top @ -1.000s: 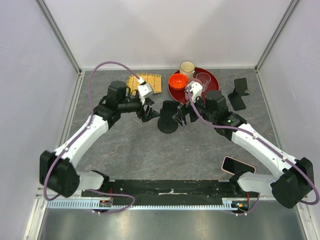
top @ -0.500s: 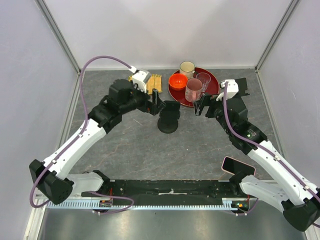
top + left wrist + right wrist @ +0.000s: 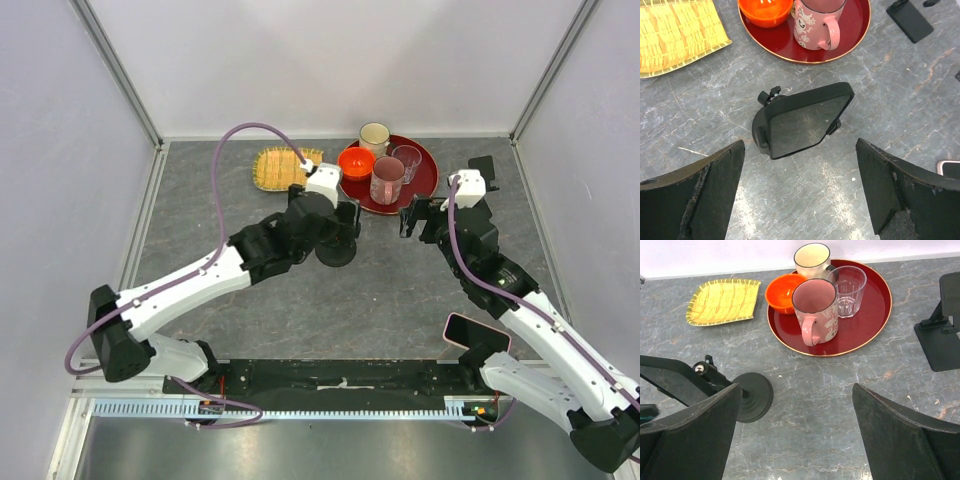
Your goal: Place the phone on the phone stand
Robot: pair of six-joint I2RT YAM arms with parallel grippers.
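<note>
Overall, worktop [image 3: 380, 290]: grey, stone-patterned, carrying everything below.
Left arm [image 3: 200, 280]: reaches across toward the middle; left fingers [image 3: 710, 190] are spread wide and hold nothing, hanging above the phone stand with one on either side of it.
Right arm [image 3: 520, 300]: bent toward the tray; right fingers [image 3: 900, 435] are also wide apart and empty, above the worktop between the phone stand and a second black stand [image 3: 940, 335].
Red tray [image 3: 870, 325]: round, at the back, holding cups and a bowl.
Woven mat [image 3: 722, 300]: yellow, left of the tray.
Phone stand [image 3: 807, 120]: upright on its disc base just in front of the tray, plate tilted and bare.
Phone [image 3: 478, 331]: pink-edged, flat on the worktop beside the right arm's base, well apart from the phone stand.
Pink mug [image 3: 815, 310]: on the tray's front part, next to an orange bowl [image 3: 782, 290].
</note>
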